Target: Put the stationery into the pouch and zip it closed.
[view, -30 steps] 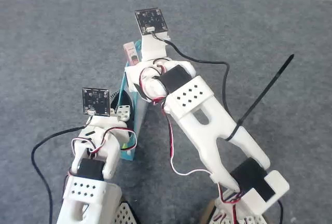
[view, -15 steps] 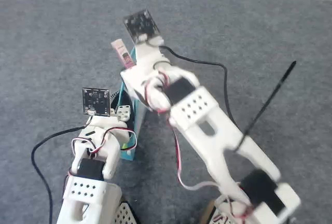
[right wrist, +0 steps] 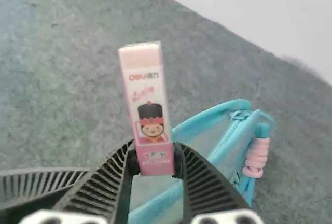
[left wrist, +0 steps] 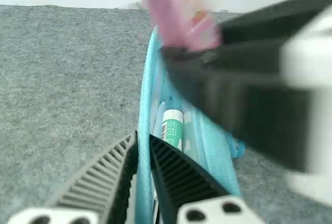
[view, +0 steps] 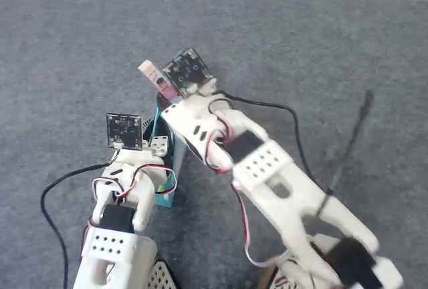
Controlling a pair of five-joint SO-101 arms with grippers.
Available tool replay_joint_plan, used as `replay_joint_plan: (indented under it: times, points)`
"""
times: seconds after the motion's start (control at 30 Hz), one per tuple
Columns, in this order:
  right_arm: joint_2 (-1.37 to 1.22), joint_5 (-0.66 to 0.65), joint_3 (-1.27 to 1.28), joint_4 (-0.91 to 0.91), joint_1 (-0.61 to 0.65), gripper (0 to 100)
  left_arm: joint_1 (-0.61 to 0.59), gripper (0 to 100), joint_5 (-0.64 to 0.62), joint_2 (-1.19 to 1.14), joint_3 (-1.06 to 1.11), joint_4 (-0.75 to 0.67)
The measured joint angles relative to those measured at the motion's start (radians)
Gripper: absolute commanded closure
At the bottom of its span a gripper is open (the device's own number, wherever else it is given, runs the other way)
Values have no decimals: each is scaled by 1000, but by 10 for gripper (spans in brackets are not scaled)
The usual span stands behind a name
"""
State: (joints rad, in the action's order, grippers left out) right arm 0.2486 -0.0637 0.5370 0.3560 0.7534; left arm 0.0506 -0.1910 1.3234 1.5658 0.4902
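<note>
Fingers (right wrist: pixel 116 175) of the right gripper (right wrist: pixel 154 159) pinch the lower end of a pink eraser (right wrist: pixel 146 105), which stands up between them over the open mouth of the blue pouch (right wrist: pixel 228 130). The left gripper (left wrist: pixel 142 143) has its fingers (left wrist: pixel 111 175) pressed together on the pouch's rim (left wrist: pixel 145 94) and holds that side up from the grey desk (view: pixel 67 55). A green-labelled stick (left wrist: pixel 172 128) already lies inside.

Over the last second the right arm keeps its fingers nearly in place and its wrist swings across. In the high view the eraser (view: pixel 155 76) now sits further to the left and a little lower than a second ago. It stands roughly above the opening of the pouch (view: pixel 179 158). The left arm keeps its place throughout, so the opening is as wide as it was.

For the task, this looks like the right arm lining the eraser up with the slot, not yet a drop: the eraser is gripped and clear of the fabric. It seems ready to go down into the gap beside the stick. The zip with its pink beaded pull (right wrist: pixel 254 156) is open, so closing remains to be done.
</note>
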Motion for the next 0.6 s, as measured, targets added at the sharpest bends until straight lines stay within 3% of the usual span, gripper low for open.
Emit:
replay_joint_plan:
  times: [0.33,0.6]
  points:
    - [-140,12,-89,-5,-25,991,0,988,0,0,0,0]
    - [-138,195,-43,61,-137,991,11,988,0,0,0,-2]
